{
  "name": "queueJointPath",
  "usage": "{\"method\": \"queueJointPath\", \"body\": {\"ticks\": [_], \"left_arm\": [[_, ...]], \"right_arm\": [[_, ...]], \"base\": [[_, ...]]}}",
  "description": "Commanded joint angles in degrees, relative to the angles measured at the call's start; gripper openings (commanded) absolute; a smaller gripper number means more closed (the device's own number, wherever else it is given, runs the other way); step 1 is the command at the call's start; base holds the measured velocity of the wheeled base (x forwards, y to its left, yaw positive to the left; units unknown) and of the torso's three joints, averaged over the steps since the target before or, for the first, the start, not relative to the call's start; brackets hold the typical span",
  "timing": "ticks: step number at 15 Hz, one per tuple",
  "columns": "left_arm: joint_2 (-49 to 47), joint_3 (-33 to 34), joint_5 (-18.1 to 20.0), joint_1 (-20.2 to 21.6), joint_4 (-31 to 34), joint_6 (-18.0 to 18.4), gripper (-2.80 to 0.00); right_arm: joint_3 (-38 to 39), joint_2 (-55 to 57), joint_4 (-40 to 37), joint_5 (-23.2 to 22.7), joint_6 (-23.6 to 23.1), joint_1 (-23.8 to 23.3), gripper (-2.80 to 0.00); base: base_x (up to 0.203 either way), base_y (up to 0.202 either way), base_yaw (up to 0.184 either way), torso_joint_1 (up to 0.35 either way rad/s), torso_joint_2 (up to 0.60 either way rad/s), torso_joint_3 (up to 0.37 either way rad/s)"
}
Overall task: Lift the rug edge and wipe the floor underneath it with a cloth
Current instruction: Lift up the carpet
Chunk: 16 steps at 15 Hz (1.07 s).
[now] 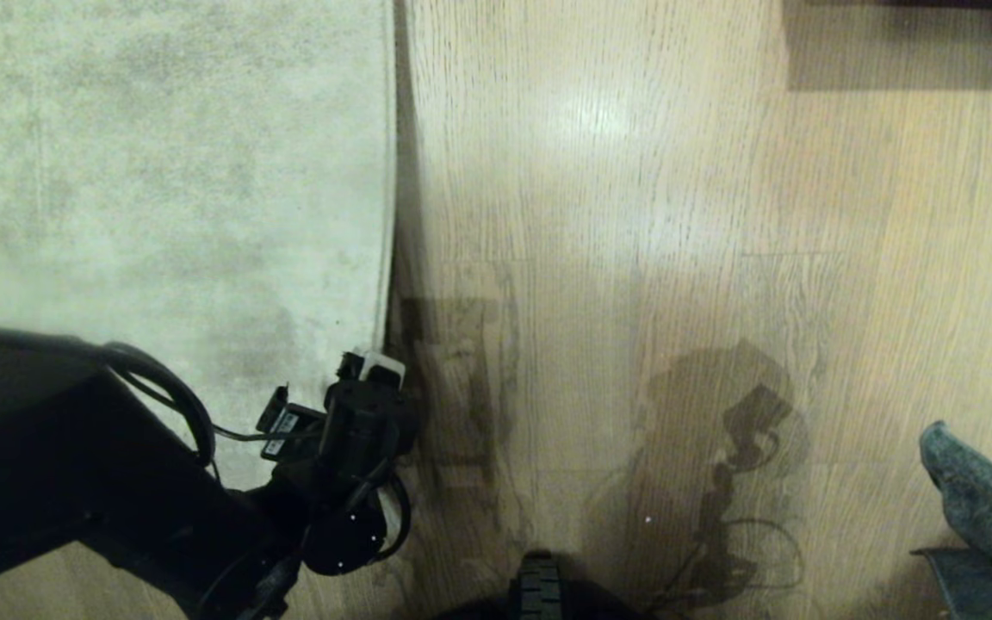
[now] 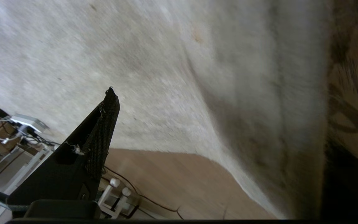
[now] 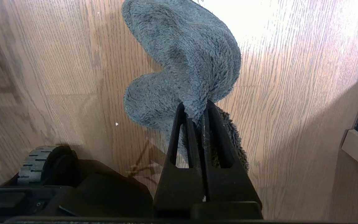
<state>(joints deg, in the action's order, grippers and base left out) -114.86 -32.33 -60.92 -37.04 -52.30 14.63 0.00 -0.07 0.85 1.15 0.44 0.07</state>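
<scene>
The rug edge (image 1: 388,198) runs as a long straight border away from me, its long axis going from near my base toward the far end of the floor (image 1: 616,215), with the pale rug to my left of it and bare planks to my right. A thin dark shadow lies along it, so I judge it is barely proud of the wood, if at all; it is not yet lifted.

My left gripper (image 1: 375,366) sits right at that border, near its close end, with its tip toward the seam where rug meets wood. Its fingers are spread as wide as they go and hold nothing. In the left wrist view one black finger (image 2: 103,130) shows against the rug pile, and the rug's corner shows beyond it with floor past that. I judge I am placed here so one finger can slip under the border and the other come down on top.

My right gripper (image 3: 196,116) is pinched tight on the cloth (image 3: 182,62), which bunches out past my fingertips and hangs clear above the planks, well apart from the rug. In the head view it shows at the right border of the floor (image 1: 982,508). I judge it waits there until the rug is raised.
</scene>
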Motion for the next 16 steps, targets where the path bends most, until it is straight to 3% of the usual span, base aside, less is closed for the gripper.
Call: {"method": "queueJointPath", "body": {"ticks": [1, 4, 5, 11, 16], "left_arm": [[-3.7, 2.0, -0.3, -0.1, -4.7, 0.4, 0.00], [-4.9, 2.6, -0.4, -1.1, -6.8, 0.4, 0.00], [-4.9, 2.9, -0.4, -1.4, -6.9, 0.3, -2.80], [-4.8, 3.1, -0.2, -2.4, -8.6, 0.0, -2.80], [-0.8, 7.3, 1.0, -2.9, -8.8, 0.0, -2.80]], "right_arm": [[0.0, 0.1, 0.0, 0.0, 0.0, 0.0, -2.80], [0.0, 0.1, 0.0, 0.0, 0.0, 0.0, -2.80], [0.0, 0.1, 0.0, 0.0, 0.0, 0.0, -2.80], [0.0, 0.1, 0.0, 0.0, 0.0, 0.0, -2.80], [0.0, 0.1, 0.0, 0.0, 0.0, 0.0, -2.80]], "base": [[0.000, 0.000, 0.000, 0.000, 0.00, 0.000], [0.000, 0.000, 0.000, 0.000, 0.00, 0.000], [0.000, 0.000, 0.000, 0.000, 0.00, 0.000], [0.000, 0.000, 0.000, 0.000, 0.00, 0.000], [0.000, 0.000, 0.000, 0.000, 0.00, 0.000]]}}
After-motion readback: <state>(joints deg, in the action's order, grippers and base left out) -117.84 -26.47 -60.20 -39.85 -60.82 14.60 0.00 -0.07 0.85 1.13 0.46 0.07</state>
